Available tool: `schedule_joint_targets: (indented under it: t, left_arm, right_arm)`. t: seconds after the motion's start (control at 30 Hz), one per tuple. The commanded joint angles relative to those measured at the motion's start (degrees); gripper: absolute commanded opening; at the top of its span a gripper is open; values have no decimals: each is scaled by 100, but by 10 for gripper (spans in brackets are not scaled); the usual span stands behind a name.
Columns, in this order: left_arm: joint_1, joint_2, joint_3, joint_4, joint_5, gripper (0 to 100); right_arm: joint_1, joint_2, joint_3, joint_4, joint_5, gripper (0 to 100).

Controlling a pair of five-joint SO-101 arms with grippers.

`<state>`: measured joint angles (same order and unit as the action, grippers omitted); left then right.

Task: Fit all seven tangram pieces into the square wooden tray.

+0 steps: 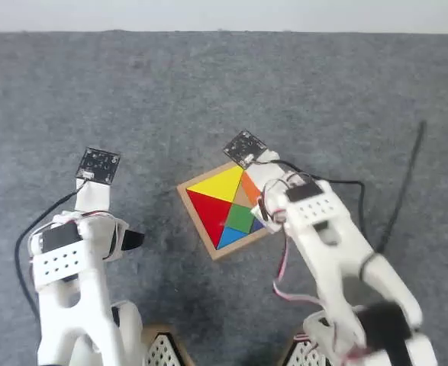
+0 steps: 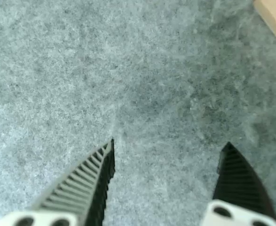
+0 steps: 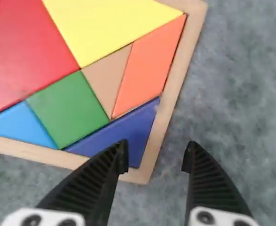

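The square wooden tray [image 1: 198,224] lies turned at mid-table. In it lie a yellow triangle [image 3: 105,23], a red triangle [image 3: 25,56], a green square [image 3: 67,108], a light blue triangle [image 3: 13,125], an orange parallelogram [image 3: 147,66] and a dark blue triangle [image 3: 123,134]. A tan triangular patch [image 3: 105,82] sits between them; I cannot tell whether it is a piece or bare tray floor. My right gripper [image 3: 156,153] is open over the tray rim [image 3: 173,96], one finger above the dark blue triangle. My left gripper [image 2: 169,146] is open over bare carpet, left of the tray.
Grey carpet [image 1: 132,99] covers the table. A black cable [image 1: 407,183] runs along the right side, and another loops by the left arm [image 1: 63,259]. The right arm [image 1: 315,213] overhangs the tray's right corner. A tray corner [image 2: 274,14] shows in the left wrist view.
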<state>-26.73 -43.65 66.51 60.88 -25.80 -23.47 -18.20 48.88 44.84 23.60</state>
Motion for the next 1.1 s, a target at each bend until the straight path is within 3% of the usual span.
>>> schedule_joint_targets:
  t: [0.0,0.17,0.37,0.63,0.83,1.07]
  left_arm:
    - [9,-132,-119,18,-18,336]
    - [18,-141,-145,0,185,336]
    - [343,-1011,-180,281,510,336]
    - [501,-3367,-145,1152,404,335]
    - [510,-3974,127,1204,352,335]
    - [519,-4053,971,440,378,335]
  right_arm:
    - [75,-1235,440,57,-387,208]
    - [488,-2809,1134,365,-457,200]
    - [1226,-4655,1758,1534,-457,2]
    - [2633,-6237,2593,1842,-404,7]
    - [2774,-7196,3305,1824,-404,7]
    - [2774,-8356,4273,1842,-396,7]
